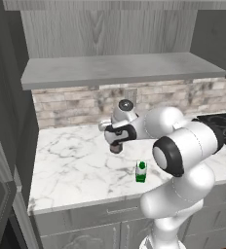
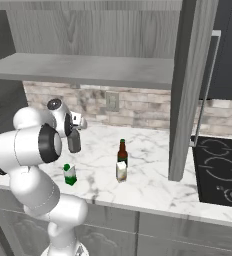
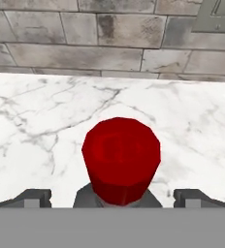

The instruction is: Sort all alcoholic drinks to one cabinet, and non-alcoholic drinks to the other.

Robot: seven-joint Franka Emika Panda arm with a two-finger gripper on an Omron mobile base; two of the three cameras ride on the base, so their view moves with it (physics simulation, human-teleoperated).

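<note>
The open gripper (image 3: 112,196) straddles the red-capped bottle (image 3: 120,164) on the bench (image 3: 46,126), apparently without touching it.

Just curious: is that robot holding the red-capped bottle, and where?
Nothing is held. The open end effector straddles the red-capped bottle just below its cap, fingers apart from it.

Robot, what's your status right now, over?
Jaws open, straddling the red-capped bottle, not yet clamped. Brown bottle, both cartons on the marble counter. Nothing in the way.
</note>
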